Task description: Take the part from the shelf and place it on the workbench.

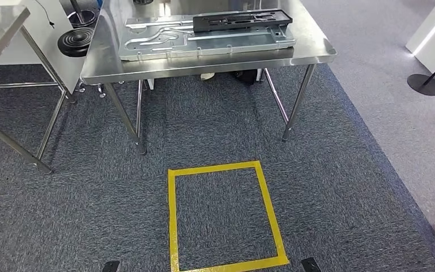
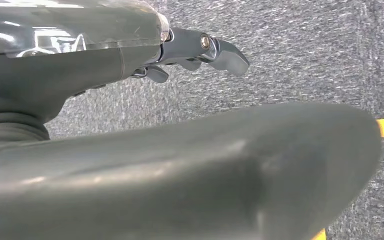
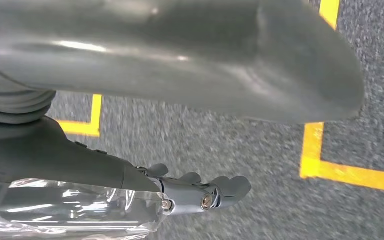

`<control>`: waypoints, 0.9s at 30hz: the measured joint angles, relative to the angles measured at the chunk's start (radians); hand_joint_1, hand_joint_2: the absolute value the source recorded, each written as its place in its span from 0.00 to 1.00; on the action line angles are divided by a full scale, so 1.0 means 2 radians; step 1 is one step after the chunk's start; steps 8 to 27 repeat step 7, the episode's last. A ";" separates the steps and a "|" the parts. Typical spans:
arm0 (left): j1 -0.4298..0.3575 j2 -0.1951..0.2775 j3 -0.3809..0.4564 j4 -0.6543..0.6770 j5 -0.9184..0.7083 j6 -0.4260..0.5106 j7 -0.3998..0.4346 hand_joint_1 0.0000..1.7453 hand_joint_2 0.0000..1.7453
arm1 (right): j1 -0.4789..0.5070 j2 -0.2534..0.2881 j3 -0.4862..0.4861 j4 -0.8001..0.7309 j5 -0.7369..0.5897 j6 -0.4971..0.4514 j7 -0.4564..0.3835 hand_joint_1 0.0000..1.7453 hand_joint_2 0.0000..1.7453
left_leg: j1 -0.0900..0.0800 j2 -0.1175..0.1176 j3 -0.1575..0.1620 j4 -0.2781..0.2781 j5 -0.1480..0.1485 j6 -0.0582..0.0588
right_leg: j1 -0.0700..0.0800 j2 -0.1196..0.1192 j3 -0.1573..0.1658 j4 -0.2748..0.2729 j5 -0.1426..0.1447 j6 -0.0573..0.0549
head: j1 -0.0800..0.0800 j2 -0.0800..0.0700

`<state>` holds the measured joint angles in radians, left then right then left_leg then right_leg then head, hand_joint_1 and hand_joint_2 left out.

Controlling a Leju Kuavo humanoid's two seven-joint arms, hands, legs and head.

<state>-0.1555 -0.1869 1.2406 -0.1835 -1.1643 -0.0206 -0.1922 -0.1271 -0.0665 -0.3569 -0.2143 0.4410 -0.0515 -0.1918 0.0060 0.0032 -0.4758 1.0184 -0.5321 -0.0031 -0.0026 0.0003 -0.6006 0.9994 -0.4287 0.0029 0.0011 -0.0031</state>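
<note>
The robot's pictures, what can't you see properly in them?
- Black part and silver tray, head view: the part hides some of the tray.
- Workbench, head view: its back is cut off.
- Left hand, left wrist view: most fingers hidden behind its cover.
- Right hand, right wrist view: blurred; its fingers overlap.

Your left hand (image 2: 200, 50) hangs down by your side, fingers loosely curled and holding nothing. Your right hand (image 3: 200, 192) hangs the same way, fingers bent together, also holding nothing.
</note>
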 joint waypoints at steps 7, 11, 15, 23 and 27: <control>-0.003 0.000 -0.005 0.000 -0.003 0.001 0.003 0.00 0.00 | 0.006 0.010 -0.010 0.003 -0.001 0.007 0.002 0.00 0.00 | 0.002 0.003 -0.007 -0.023 0.018 0.018 | -0.002 0.001 -0.020 0.033 -0.025 0.019 | 0.000 0.000; -0.003 0.000 -0.005 0.000 -0.003 0.001 0.003 0.00 0.00 | 0.006 0.010 -0.010 0.003 -0.001 0.007 0.002 0.00 0.00 | 0.002 0.003 -0.007 -0.023 0.018 0.018 | -0.002 0.001 -0.020 0.033 -0.025 0.019 | 0.000 0.000; -0.003 0.000 -0.005 0.000 -0.003 0.001 0.003 0.00 0.00 | 0.006 0.010 -0.010 0.003 -0.001 0.007 0.002 0.00 0.00 | 0.002 0.003 -0.007 -0.023 0.018 0.018 | -0.002 0.001 -0.020 0.033 -0.025 0.019 | 0.000 0.000; -0.003 0.000 -0.005 0.000 -0.003 0.001 0.003 0.00 0.00 | 0.006 0.010 -0.010 0.003 -0.001 0.007 0.002 0.00 0.00 | 0.002 0.003 -0.007 -0.023 0.018 0.018 | -0.002 0.001 -0.020 0.033 -0.025 0.019 | 0.000 0.000; -0.003 0.000 -0.005 0.000 -0.003 0.001 0.003 0.00 0.00 | 0.006 0.010 -0.010 0.003 -0.001 0.007 0.002 0.00 0.00 | 0.002 0.003 -0.007 -0.023 0.018 0.018 | -0.002 0.001 -0.020 0.033 -0.025 0.019 | 0.000 0.000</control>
